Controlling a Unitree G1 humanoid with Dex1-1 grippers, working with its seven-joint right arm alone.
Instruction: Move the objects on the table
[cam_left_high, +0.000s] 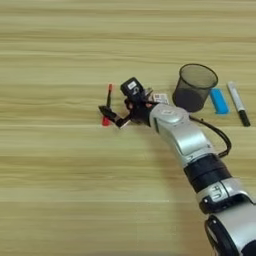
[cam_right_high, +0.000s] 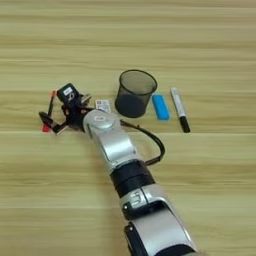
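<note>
1. My right gripper (cam_left_high: 118, 104) sits over the middle of the worktop (cam_left_high: 60, 190), its two black fingers spread wide apart, one toward the far side, one nearer me.
2. The thin red-and-black pen (cam_left_high: 107, 104) lies flat between those fingers; I cannot tell whether either finger touches it.
3. A flat white box with red edges (cam_right_high: 103, 105) lies just behind my wrist.
4. Right of it stand a black mesh cup (cam_left_high: 194, 87), then a blue block (cam_left_high: 218, 101), then the white marker with black cap (cam_left_high: 238, 103).
</note>
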